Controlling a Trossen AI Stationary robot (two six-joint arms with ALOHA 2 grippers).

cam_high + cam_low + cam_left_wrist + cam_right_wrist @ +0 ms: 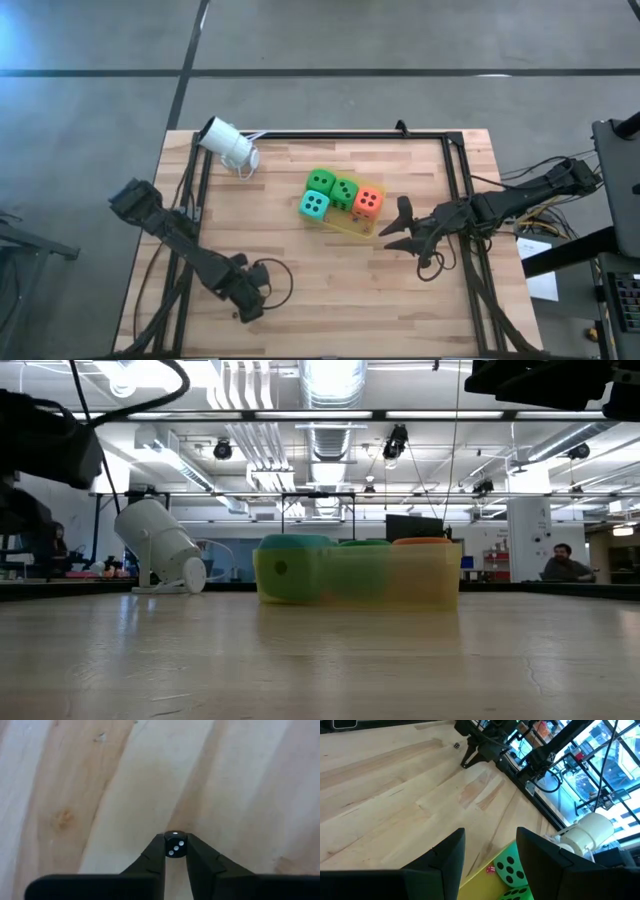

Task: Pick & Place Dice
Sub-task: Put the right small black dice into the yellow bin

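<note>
Your left claw (175, 849) is nearly shut. Its two dark fingers (156, 854) pinch a tiny black die (174, 840) with white dots, right at their tips. The die sits low on the wooden table (330, 290) and looks much smaller than the soft dice. This claw is well away from the yellow tray (349, 227), out toward the near left part of the table.

Your right claw (392, 232) has its fingers spread apart, with nothing between them. It hangs just beside the yellow tray, on the tray's right side, and points at it.

Now look at the tray itself, because that is where the big dice are. All four sit in it, packed close together and touching:
- One bright green die (321, 181) is at the far left of the tray.
- The other bright green die (345, 191) is right next to it.
- The teal die (313, 205) sits in front of the first green one.
- The orange-red die (368, 201) is at the tray's right end, the one closest to your right claw.

From table height the tray wall is see-through yellow, so you see the dice as soft colours behind it.

A white camera (228, 143) lies tipped over — it is off to the far left of the tray, near the table's back edge.
</note>
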